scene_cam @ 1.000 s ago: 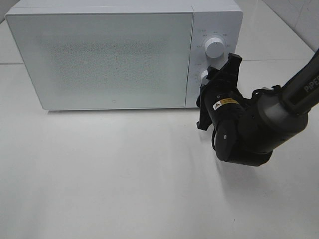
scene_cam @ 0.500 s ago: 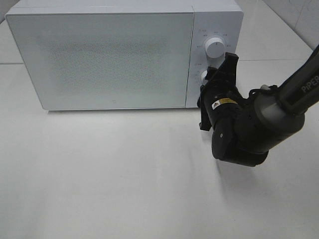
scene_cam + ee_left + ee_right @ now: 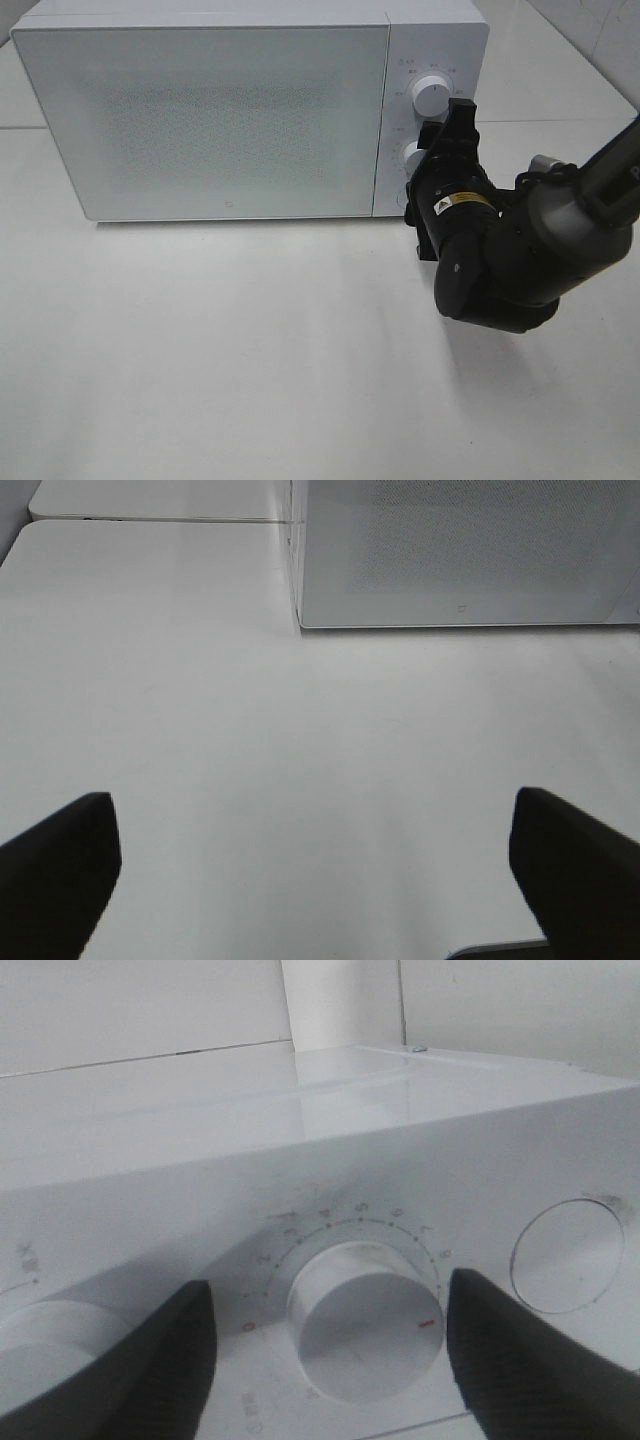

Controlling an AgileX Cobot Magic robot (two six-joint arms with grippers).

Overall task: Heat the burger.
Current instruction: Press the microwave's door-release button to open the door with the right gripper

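White counter, closed microwave filling the upper left. The right end effector is spread either side of the lower dial, not pinching it. The left end effector gapes wide over the counter. Can't see the burger, so no idea where it is.

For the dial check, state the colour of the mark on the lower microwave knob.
Red mark on the white knob; it shows best in the right wrist view.

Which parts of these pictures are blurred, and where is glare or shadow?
Right wrist view: right end effector's fingers blurred, knob sharper, glare on the microwave top. Exterior high view: soft shadow on the table beneath the right arm. Left wrist view: even light, left end effector's fingers soft-edged.
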